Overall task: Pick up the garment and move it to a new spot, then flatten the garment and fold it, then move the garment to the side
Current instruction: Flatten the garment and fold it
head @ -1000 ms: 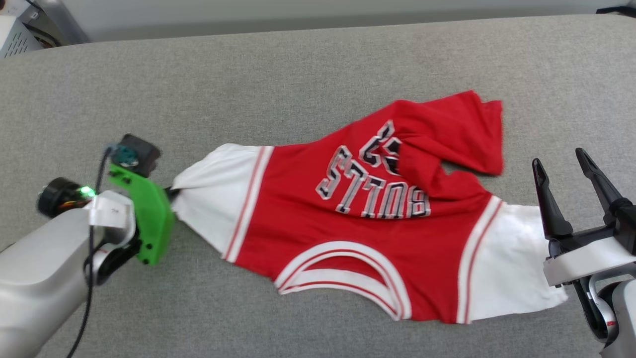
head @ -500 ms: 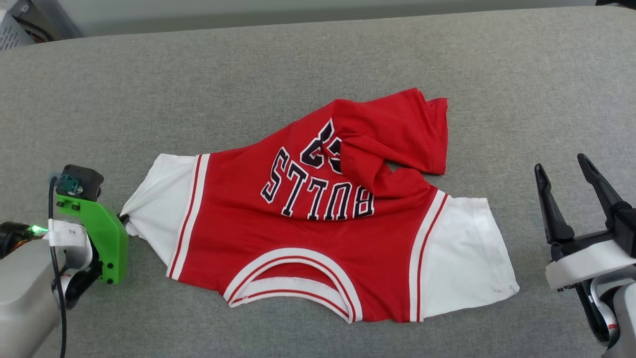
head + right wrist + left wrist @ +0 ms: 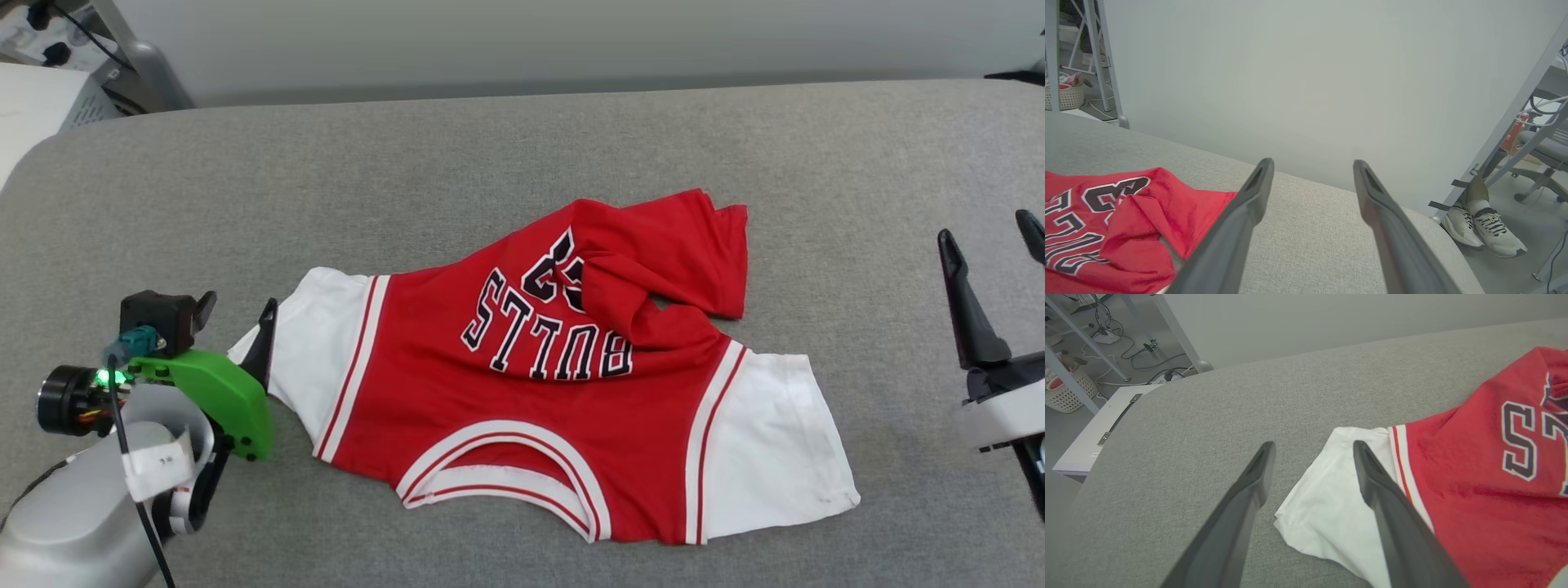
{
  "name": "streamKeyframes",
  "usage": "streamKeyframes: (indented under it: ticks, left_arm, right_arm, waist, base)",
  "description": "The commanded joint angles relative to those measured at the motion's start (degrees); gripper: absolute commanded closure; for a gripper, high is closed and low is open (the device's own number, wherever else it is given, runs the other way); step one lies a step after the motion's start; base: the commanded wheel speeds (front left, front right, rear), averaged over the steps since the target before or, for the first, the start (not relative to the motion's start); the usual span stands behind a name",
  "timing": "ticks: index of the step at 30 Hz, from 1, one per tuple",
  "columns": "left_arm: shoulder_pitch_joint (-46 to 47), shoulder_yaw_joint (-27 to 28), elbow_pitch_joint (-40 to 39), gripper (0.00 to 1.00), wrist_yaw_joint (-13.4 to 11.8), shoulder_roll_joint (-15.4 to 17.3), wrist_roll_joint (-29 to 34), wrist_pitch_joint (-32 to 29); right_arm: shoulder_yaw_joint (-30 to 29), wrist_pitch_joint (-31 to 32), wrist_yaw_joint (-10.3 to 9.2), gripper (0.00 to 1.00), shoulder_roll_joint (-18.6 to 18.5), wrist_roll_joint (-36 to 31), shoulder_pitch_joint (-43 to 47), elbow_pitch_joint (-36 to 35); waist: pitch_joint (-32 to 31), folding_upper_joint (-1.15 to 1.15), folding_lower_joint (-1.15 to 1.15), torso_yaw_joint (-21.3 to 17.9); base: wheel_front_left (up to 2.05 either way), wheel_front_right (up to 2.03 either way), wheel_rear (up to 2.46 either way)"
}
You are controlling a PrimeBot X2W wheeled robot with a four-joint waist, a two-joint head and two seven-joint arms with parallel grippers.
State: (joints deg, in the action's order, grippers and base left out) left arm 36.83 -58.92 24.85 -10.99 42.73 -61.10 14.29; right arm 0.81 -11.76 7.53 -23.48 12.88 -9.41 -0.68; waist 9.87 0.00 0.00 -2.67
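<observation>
left hand [image 3: 1312,444]: green bracket [image 3: 216,396], dark fingers [image 3: 1241,522]

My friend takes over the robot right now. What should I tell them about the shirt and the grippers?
Left gripper: open, holding nothing, by the white sleeve.
Right gripper: open, empty, off to the garment's right, apart from it.
Garment: lies on the grey surface, print up, with a red flap flopped over the "23".
Done: garment set down.
Left: flatten it, fold it, move it aside.
</observation>
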Motion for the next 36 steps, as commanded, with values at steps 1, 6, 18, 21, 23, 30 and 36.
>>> streamKeyframes:
  ticks: [1,6,18,21,23,30,36]
  left_arm:
    - [-2.09,1.36,-2.50,0.00,-2.02,-0.17,1.65,0.57]
    - [-9.56,11.18,-15.71,0.00,-10.28,-1.33,10.16,0.68]
    - [-28.14,29.29,-27.83,0.00,-14.91,-9.27,27.02,0.70]
    - [-30.77,32.52,-28.67,0.00,-13.72,-11.67,29.89,0.70]
    - [-32.06,34.26,-28.98,0.00,-12.91,-13.07,31.67,0.70]
    - [-33.87,38.43,-28.18,0.00,-9.42,-17.51,36.05,0.71]
    - [-33.16,41.14,-26.65,0.00,-6.28,-20.02,38.81,0.71]
  right_arm:
    - [0.03,1.47,-0.04,0.00,-1.18,0.83,-0.70,-1.29]
    - [4.25,12.55,-0.04,0.00,-7.42,6.23,-2.47,-4.84]
    - [19.91,42.96,-0.04,0.00,-22.54,26.67,-3.81,-8.04]
    - [21.45,48.54,-0.04,0.00,-23.62,29.96,-2.90,-6.84]
    - [22.40,50.45,-0.04,0.00,-23.45,30.96,-2.18,-5.37]
    - [26.59,49.11,-0.04,0.00,-20.56,31.54,-0.15,1.73]
    - [31.83,45.62,-0.04,0.00,-18.33,30.92,0.28,8.94]
  waist:
    - [-1.85,0.00,0.00,1.78]
    - [-2.93,0.00,0.00,2.82]
    - [-2.57,0.00,0.00,3.75]
    - [-1.95,0.00,0.00,3.95]
    - [-1.45,0.00,0.00,4.14]
    - [0.76,0.00,0.00,5.00]
    - [2.45,0.00,0.00,5.66]
  base:
    - [0.00,0.00,0.00]
    - [0.00,0.00,0.00]
    - [0.00,0.00,0.00]
    - [0.00,0.00,0.00]
    - [0.00,0.00,0.00]
    - [0.00,0.00,0.00]
    - [0.00,0.00,0.00]
